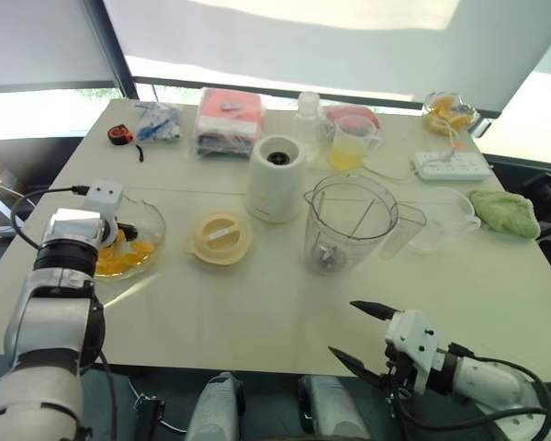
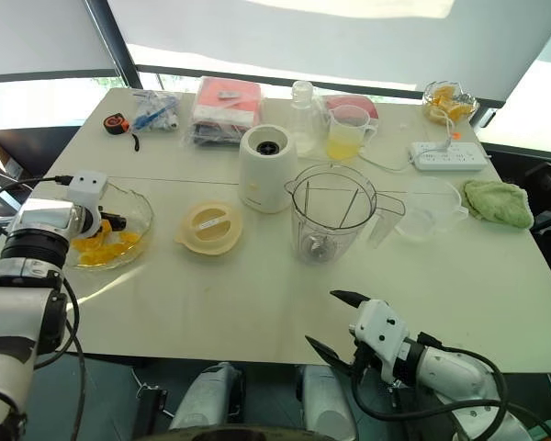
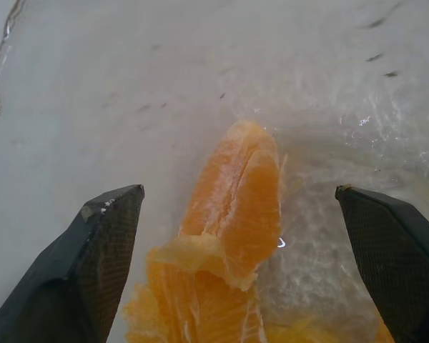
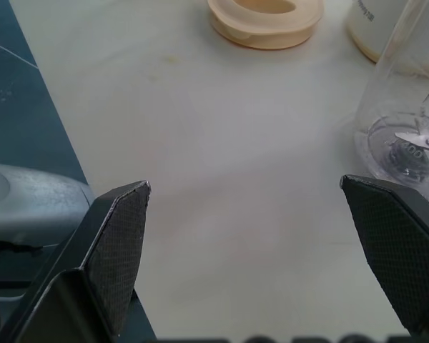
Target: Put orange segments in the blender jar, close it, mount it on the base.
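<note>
A glass bowl of orange segments sits at the table's left. My left gripper is down inside it, open, its fingers either side of one segment without touching it. The clear blender jar stands upright and empty mid-table, its blade visible at the bottom. Its cream lid lies flat to the jar's left. The white base stands behind the lid. Low over the table's front edge, my right gripper is open and holds nothing.
Behind the jar stand a measuring cup of yellow juice and a clear bottle. An empty clear jug, a green cloth, a power strip and a second bowl are on the right. Packets and a tape measure lie at the back left.
</note>
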